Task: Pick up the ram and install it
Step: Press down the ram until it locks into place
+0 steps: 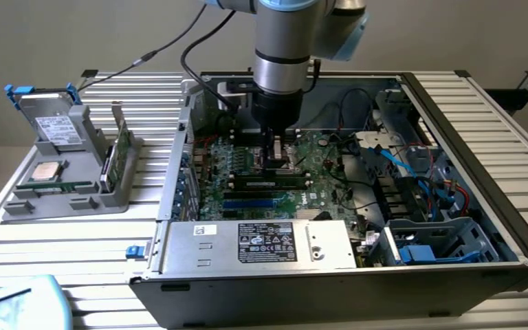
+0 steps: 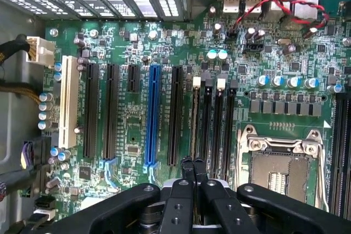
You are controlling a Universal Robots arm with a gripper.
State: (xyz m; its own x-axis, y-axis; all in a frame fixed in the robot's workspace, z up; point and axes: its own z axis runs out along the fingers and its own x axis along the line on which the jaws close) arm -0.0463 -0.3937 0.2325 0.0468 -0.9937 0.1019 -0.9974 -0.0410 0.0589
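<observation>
My arm reaches down into the open black-and-silver computer case [image 1: 484, 227] on the slatted aluminium table [image 1: 62, 254]. Below me lies the green motherboard [image 2: 137, 119] with its long black and blue slots. The ram [image 1: 269, 182], a long narrow green stick with black chips, sits seated in a slot near the empty silver processor socket [image 2: 282, 168]. My black pincer [image 2: 192, 164] hangs closed, fingertips together just above the ram's slot, gripping nothing.

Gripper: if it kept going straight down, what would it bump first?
Probably the long black memory slots on the green motherboard, right below the shut black gripper. I can't tell how far above them it is.
</observation>
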